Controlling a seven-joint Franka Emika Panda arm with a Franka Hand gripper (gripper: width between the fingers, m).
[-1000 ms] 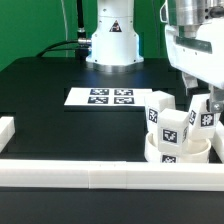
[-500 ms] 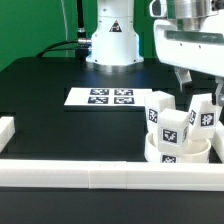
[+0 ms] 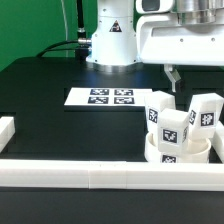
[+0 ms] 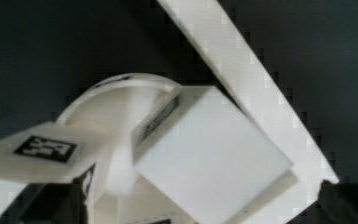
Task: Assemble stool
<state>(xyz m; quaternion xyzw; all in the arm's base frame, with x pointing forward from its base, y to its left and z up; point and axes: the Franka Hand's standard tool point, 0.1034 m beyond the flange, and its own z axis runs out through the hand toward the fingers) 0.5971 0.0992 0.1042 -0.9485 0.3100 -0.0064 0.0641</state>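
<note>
Gripper (image 3: 170,76) has risen, jaws empty above stool (image 3: 180,132).

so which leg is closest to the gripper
The leg farthest toward the exterior view's right: it stands almost under the gripper; the other two legs sit further left, one of them nearer the camera.

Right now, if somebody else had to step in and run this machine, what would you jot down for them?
End effector: lifted above the stool, holding nothing; only one fingertip shows in the exterior view, but the gripper is open.
Stool parts: the round seat lies against the front border rail at the exterior view's right, with three legs standing up from it. The wrist view shows the seat and a leg close up.
Marker board: flat on the table, mid-scene.
Done: all three legs are placed on the seat.
Left: whether each leg is fully tightened cannot be seen; check that, then turn the stool upright.
</note>
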